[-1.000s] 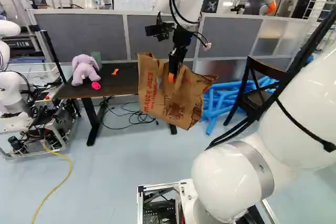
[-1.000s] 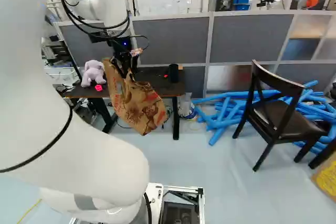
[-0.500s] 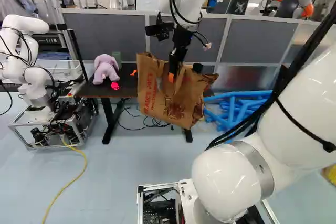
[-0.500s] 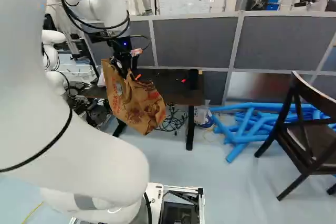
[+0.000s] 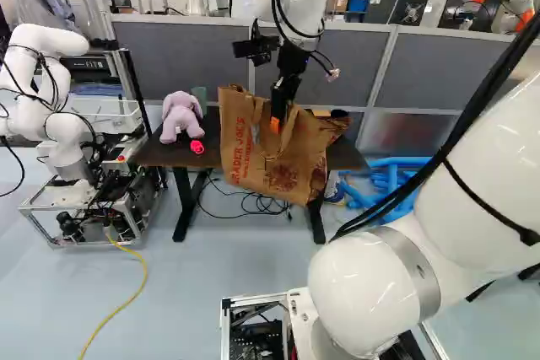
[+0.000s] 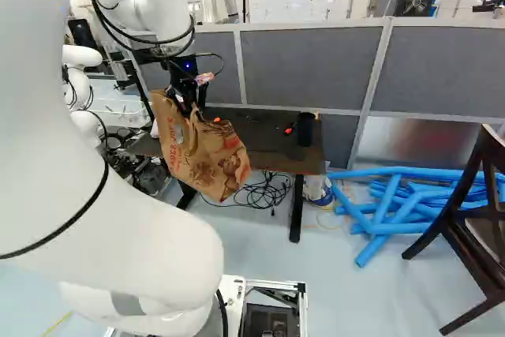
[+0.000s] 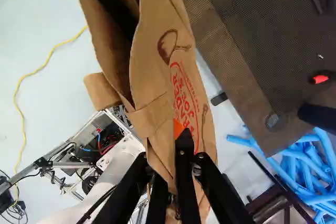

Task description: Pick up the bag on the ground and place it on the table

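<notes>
Brown paper hangs before the worktop (image 6: 264, 147): the bag (image 5: 270, 162), its upper part clenched in the pincer (image 5: 277, 120). A lilac plush toy (image 5: 180, 115) sits on the worktop; blue tubes (image 6: 394, 203) lie to its right in the right base view, a grey partition (image 6: 308, 65) behind it.

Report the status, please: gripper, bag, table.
Black gripper shut on brown paper bag. Bag hangs, not yet on dark flat table. Lilac plush toy and black cylinder occupy parts of it.
</notes>
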